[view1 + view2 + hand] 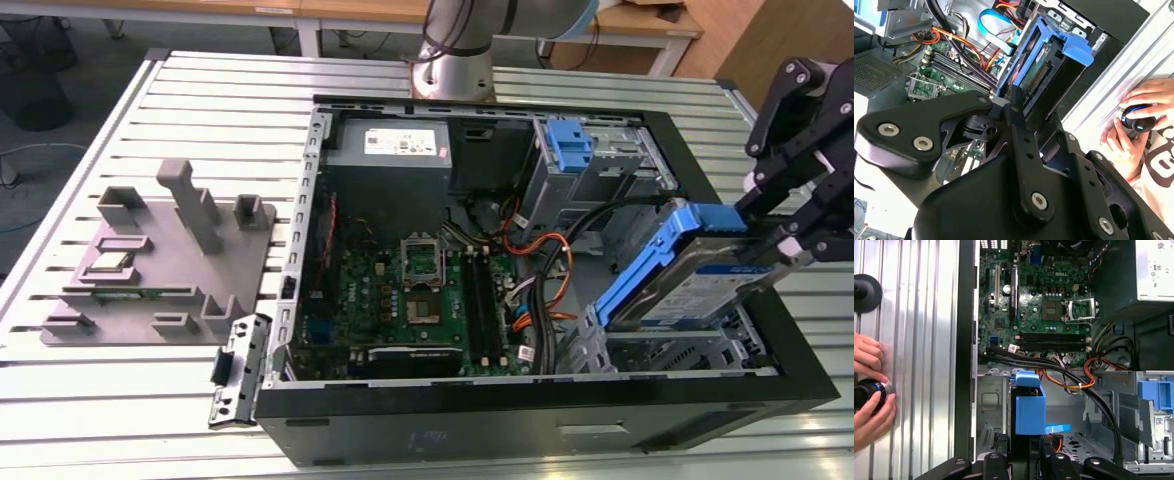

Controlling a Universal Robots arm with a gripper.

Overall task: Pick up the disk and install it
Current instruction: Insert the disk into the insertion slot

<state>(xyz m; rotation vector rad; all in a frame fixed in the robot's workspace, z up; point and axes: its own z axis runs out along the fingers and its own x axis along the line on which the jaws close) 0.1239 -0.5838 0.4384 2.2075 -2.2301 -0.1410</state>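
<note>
The slatted metal table (107,400) carries an open black computer case (534,425) lying on its side, set toward the table's edge on the exterior view's right. Inside the case, the green motherboard (400,290) covers the floor, and the grey power supply (387,145) sits against the far wall. A grey moulded fixture (160,260) lies on the table close beside the case, on the exterior view's left.

In the near corner of the case on the exterior view's right is the metal drive cage (674,352). A bundle of black cables (594,215) passes just beside it, with orange wires close by. A blue latch (567,145) stands upright near the far wall.

The disk (694,285) hangs tilted over that cage, its lower end dipping toward the opening and its blue rails showing. My gripper (777,240) is clamped narrow on the raised end of the disk, fingers (1015,107) pressed against it.

In the first wrist view, a person's hands (869,415) rest on the table just outside the case wall, around a small dark round object (866,392).
</note>
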